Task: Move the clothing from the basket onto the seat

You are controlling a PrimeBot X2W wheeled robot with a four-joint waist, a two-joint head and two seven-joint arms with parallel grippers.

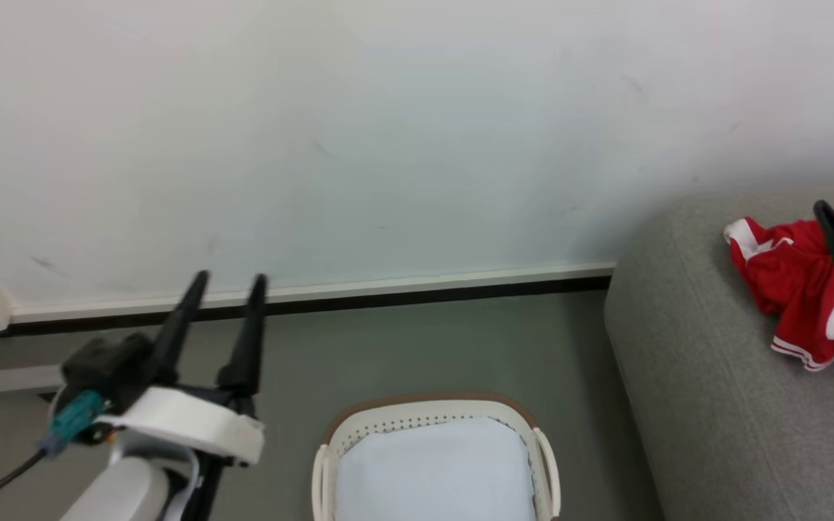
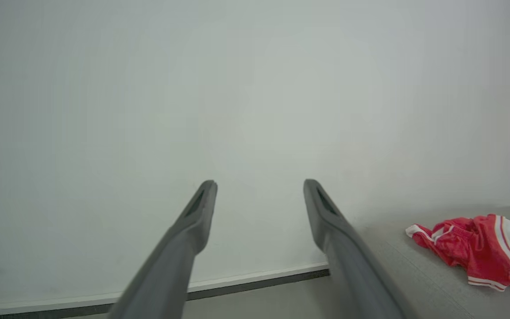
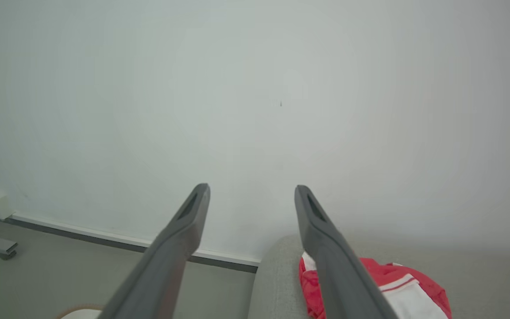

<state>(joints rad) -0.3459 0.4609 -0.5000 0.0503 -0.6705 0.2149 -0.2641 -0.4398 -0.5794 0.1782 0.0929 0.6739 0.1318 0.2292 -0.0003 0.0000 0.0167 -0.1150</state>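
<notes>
Left gripper (image 1: pixel 232 277): fingers spread wide, held up over the floor (image 1: pixel 424 340) to the left of the basket (image 1: pixel 428 399); bare wall (image 1: pixel 388 145) shows between them.
Right gripper (image 3: pixel 251 189): fingers spread wide, above the sofa (image 1: pixel 714 405); one finger crosses the clothing (image 1: pixel 786 282) in the head view, contact cannot be told.
Clothing: red with white trim, crumpled on the sofa cushion.
Basket: on the floor, near the sofa's rounded end, white lining showing.
</notes>
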